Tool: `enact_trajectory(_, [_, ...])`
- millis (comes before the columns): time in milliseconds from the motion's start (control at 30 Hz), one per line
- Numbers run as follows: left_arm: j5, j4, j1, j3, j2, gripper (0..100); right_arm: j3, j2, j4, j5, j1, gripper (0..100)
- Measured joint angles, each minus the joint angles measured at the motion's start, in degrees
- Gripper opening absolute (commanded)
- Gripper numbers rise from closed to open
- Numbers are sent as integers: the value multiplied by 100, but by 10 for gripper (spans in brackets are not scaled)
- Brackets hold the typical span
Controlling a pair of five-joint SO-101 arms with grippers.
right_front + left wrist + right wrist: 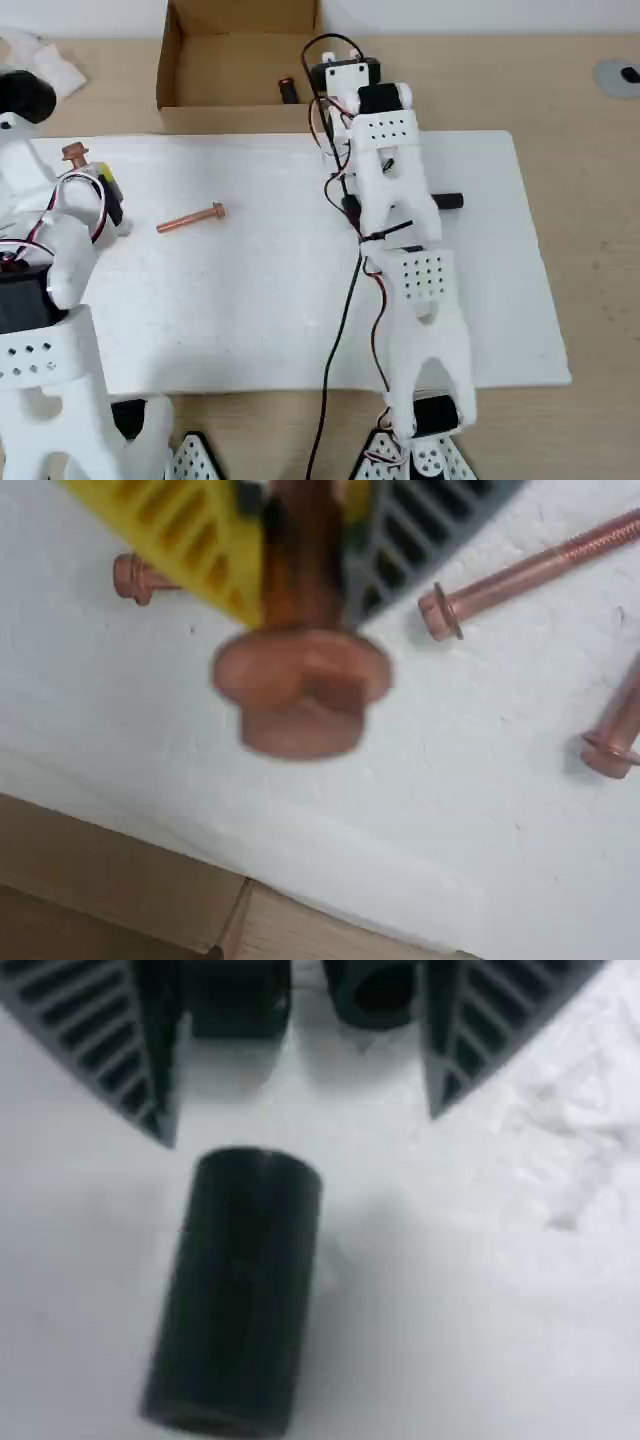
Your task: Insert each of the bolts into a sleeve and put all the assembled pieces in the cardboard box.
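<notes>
Closest to the lens in the left wrist view, the held bolt (300,695) points its copper flanged head at you. Its shank is pinched between the yellow and grey fingers of your left gripper (300,595). From above, this bolt hangs over the left end of the white foam mat (300,330), with no sleeve on it.

Three more bolts lie loose on the mat below. The long bolt (530,575) shows part of its threaded shank. The edge bolt (612,735) is cut off by the frame. The far bolt (135,577) peeks out beside the yellow finger.

Your right gripper (300,1110) has its dark fingers spread wide and grips nothing. Just in front of it the near sleeve (235,1290), a black tube, lies on its side on the mat. The second sleeve (240,1005) and the third sleeve (375,990) rest beyond it, side by side.

Past the mat's far edge stands the cardboard box (175,70). One small dark piece (287,90) with a reddish end lies inside, near its right wall. It is probably a finished assembly, though it is too small to be sure.

You appear to be early in the task. At most one piece is boxed, while four bolts and at least three sleeves remain unjoined and outside the box.
</notes>
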Motion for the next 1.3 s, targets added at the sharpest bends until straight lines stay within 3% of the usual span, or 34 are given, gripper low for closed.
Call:
enact_trajectory(433, [0, 0, 0, 0, 0, 9, 9, -9, -229, 1582, 0, 196])
enact_trajectory(1300, [0, 0, 0, 0, 0, 9, -9, 492, -905, 1538, 132, 195])
